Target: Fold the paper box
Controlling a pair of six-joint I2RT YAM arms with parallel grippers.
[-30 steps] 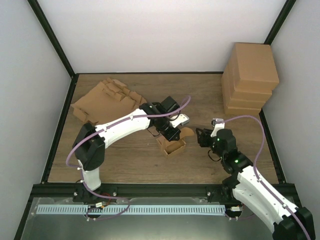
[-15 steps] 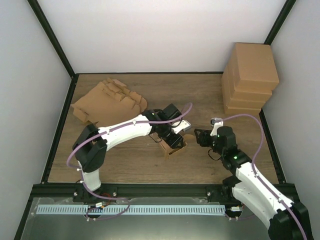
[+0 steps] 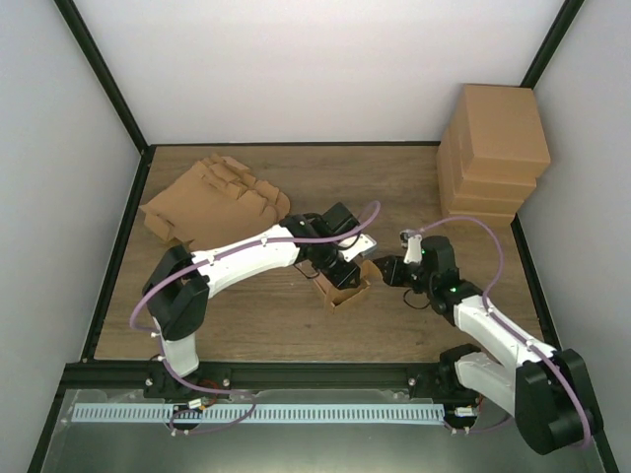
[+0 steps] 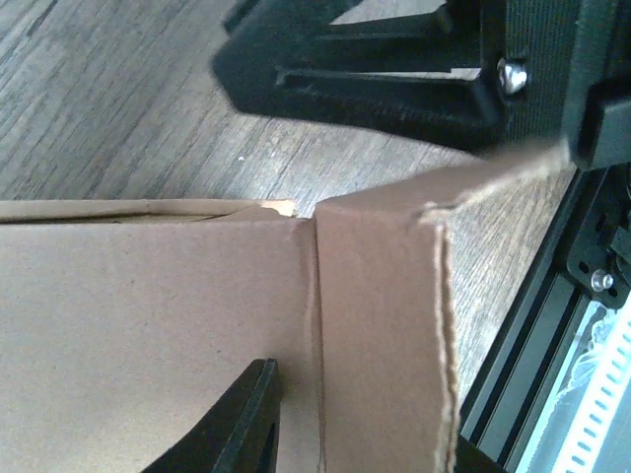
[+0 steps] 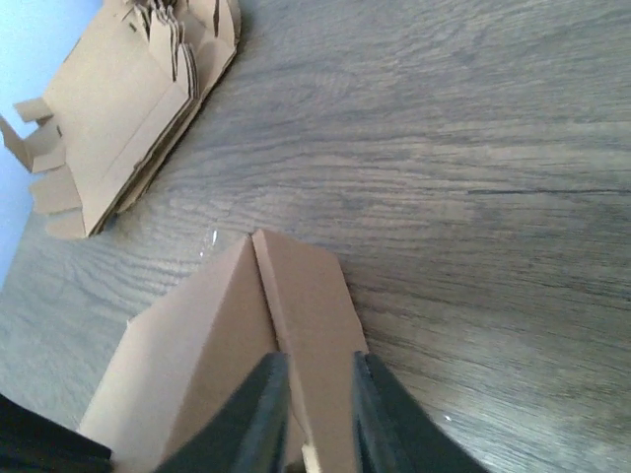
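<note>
Lying well to the left of the paper box [image 3: 342, 289], and farther back, is a pile of flat cardboard [image 3: 212, 202]. The left claw [image 3: 344, 263] reaches over to the box from the left and sits right on top of it. Its fingers [image 4: 245, 426] are a little way apart, with a corner of the box wall between them. I cannot tell if they are squeezing it. The box sits on the brown table [image 3: 246, 325], in between the two claws, with its top open. The right claw [image 3: 385, 271] touches the box on its right side. Its two fingers [image 5: 258, 414] are close together and still closing, with nothing pinched between them yet. Well to the right of the box, and farther back, is a stack of boxes [image 3: 493, 158] that are all closed up.
</note>
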